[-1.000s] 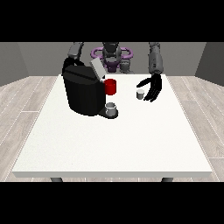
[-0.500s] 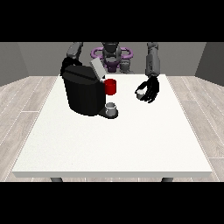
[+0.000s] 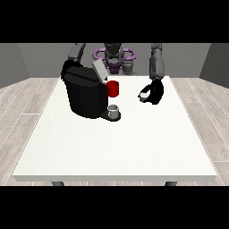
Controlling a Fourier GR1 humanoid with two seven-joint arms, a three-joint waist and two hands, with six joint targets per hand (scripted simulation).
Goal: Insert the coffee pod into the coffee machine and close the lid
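The black coffee machine (image 3: 85, 95) stands on the left part of the white table (image 3: 116, 147), its grey lid (image 3: 100, 70) tilted up and open. A small grey cup (image 3: 114, 110) sits on its drip base. The hand at the view's right (image 3: 153, 92) hovers above the table, fingers curled round the small white coffee pod (image 3: 143, 95). The hand at the view's left (image 3: 67, 68) is behind the machine's top back corner, mostly hidden.
The machine's red pod holder juts out at its right side, above the grey cup. The robot's torso (image 3: 114, 58) is at the far table edge. Bare table surface stretches across the front and right.
The hand at the view's right has closed its fingers round the pod, which is still at its place on the table. Machine, lid and cup have not moved.
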